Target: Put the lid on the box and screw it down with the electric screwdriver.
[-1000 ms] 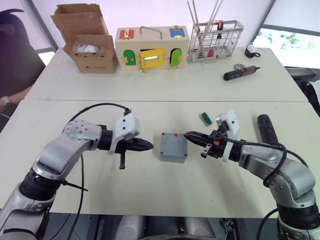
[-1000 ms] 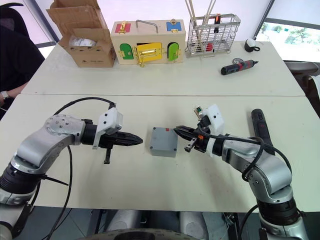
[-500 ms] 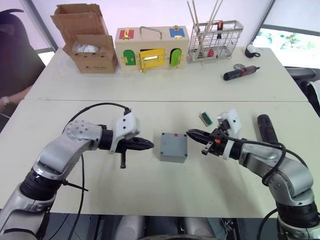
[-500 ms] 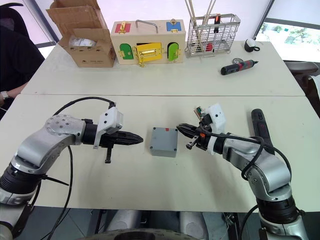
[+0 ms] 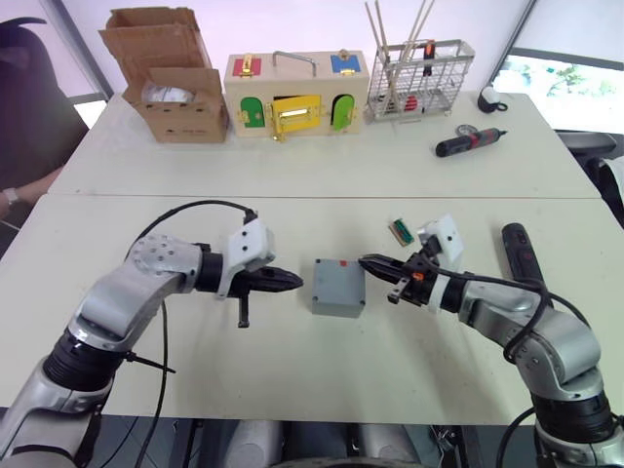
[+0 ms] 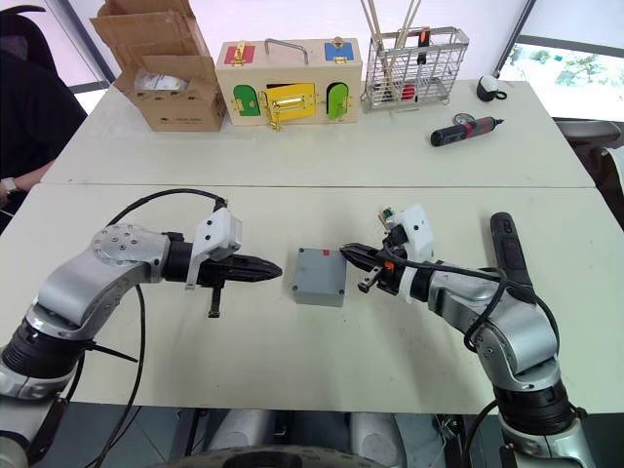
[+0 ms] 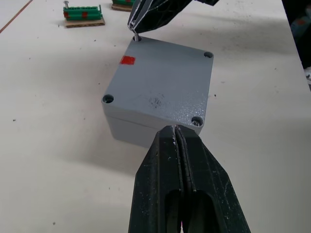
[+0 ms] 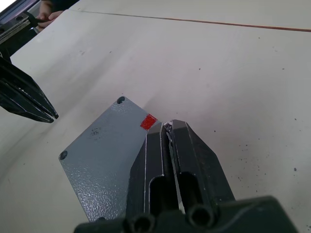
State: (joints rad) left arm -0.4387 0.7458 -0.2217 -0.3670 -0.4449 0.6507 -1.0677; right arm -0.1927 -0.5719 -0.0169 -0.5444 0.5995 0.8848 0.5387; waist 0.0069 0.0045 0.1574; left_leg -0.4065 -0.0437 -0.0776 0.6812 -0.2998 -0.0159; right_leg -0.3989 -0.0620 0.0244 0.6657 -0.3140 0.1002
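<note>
While you read this list, take the box (image 5: 338,288) as your landmark; it sits on the near table (image 5: 292,370) with the lid (image 7: 163,90) already on top of it, a small red mark (image 7: 127,60) near one lid corner.

1. Left gripper (image 5: 295,283): you see it just to the left of the box, level with it, not touching. Its two black fingers are pressed together with nothing between them, the tips pointing at the box's near side wall in the left wrist view.

2. Right gripper (image 5: 364,262): you find it at the box's back right corner, over the corner screw hole beside the red mark. Its fingers are closed on a small screw (image 7: 137,37), whose tip points down at that hole; whether it has entered the hole you cannot tell.

3. Electric screwdriver (image 5: 519,253): it lies flat on the table well to the right of the box, past the right arm.

4. Small green screw holder (image 5: 400,230): it lies behind and to the right of the box.

5. Far table, behind the box: cardboard carton (image 5: 175,86), wooden box with coloured doors (image 5: 295,94), wire basket (image 5: 421,80), and a black-and-red screwdriver (image 5: 469,141) further right.
</note>
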